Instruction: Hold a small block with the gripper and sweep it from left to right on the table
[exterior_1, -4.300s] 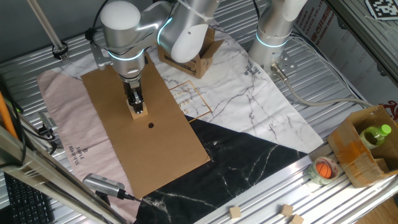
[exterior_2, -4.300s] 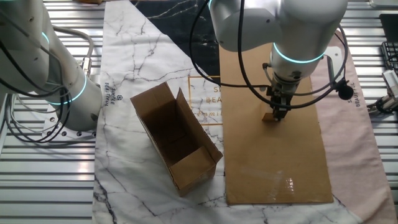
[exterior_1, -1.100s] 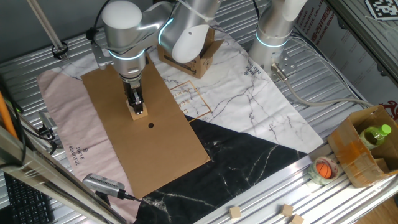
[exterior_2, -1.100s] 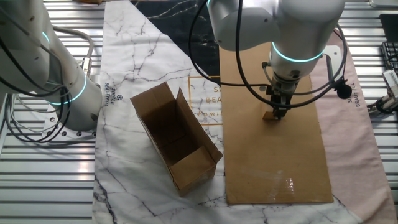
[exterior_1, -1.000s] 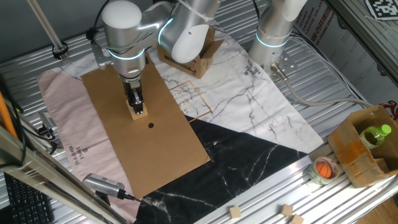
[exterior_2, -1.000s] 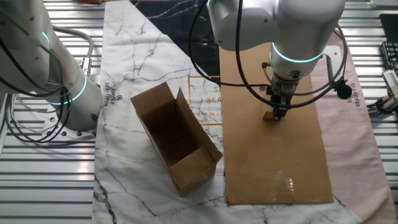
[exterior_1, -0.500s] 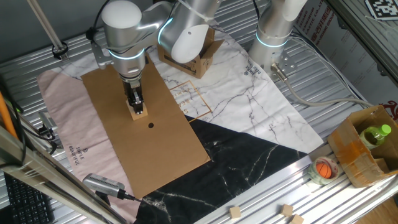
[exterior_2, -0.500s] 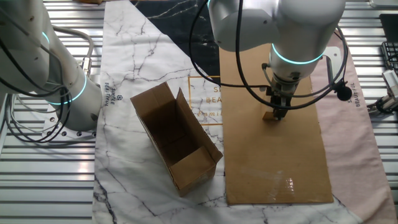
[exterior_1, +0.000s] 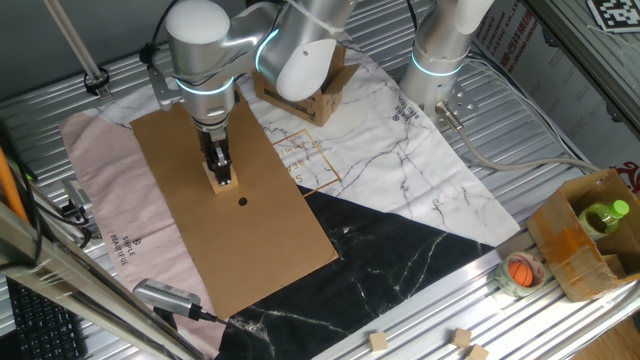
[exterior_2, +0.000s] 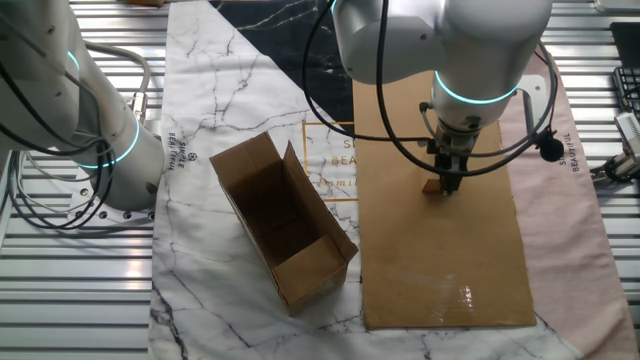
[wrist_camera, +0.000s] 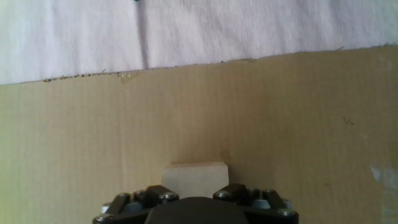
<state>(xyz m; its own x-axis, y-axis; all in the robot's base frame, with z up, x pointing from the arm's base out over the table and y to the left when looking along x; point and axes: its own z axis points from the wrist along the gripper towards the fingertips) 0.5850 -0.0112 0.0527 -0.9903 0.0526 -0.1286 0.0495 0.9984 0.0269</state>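
Nothing has moved; my gripper (exterior_1: 220, 176) still pinches the small block (exterior_1: 223, 183) on the cardboard sheet (exterior_1: 260, 240), sweep toward 3 o'clock not started.

two high fixed views face opposite table sides, sharing the cardboard sheet (exterior_1: 230, 210); hand view close above it.

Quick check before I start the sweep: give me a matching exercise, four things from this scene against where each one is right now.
Things:
1. small block
2. cardboard box with open flaps
3. green bottle
4. black dot

Places:
A. on the marble-print cloth
B. on the cardboard sheet, just beyond the block
C. in the brown box at the table's edge
D. under the claw, on the cardboard sheet

Pairs: 1-D, 2-A, 3-C, 4-B
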